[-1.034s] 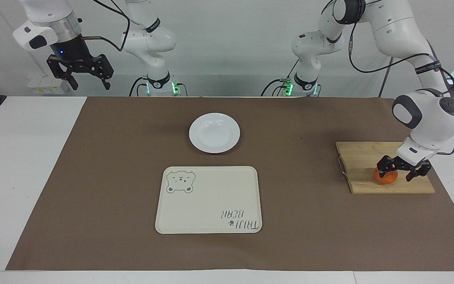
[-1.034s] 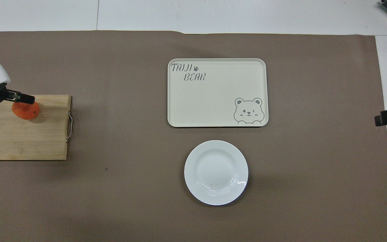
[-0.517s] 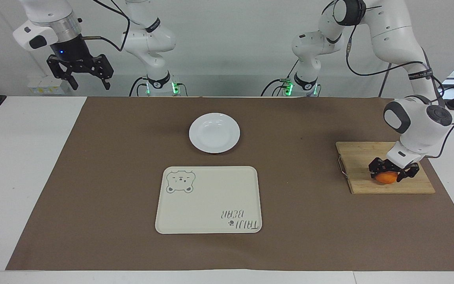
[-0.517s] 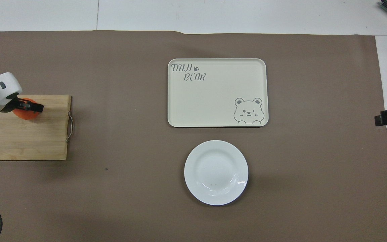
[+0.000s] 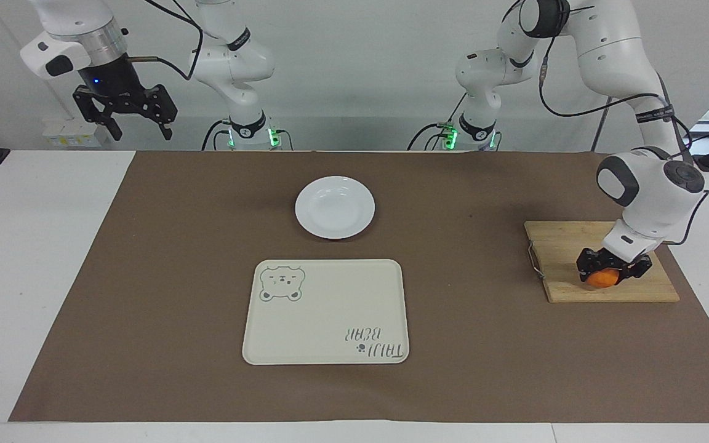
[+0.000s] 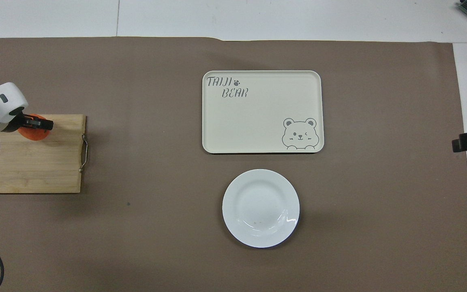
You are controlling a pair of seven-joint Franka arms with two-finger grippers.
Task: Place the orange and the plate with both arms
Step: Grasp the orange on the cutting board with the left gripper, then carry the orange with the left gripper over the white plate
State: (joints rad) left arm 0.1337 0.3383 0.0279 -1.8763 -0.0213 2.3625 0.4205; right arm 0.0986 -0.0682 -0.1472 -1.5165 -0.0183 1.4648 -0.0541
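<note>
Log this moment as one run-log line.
left gripper: shut on small round orange, on bamboo cutting board | right gripper: open, waiting raised | round white plate: untouched | cream bear tray: bare

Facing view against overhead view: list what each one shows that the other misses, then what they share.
Only the facing view shows the right gripper whole, open and raised at the right arm's end, waiting, plus both arm bases. Only the overhead view shows the TAIJI BEAR lettering upright. Both show the left gripper shut on the orange on the wooden cutting board, the white plate, and the bear tray.
</note>
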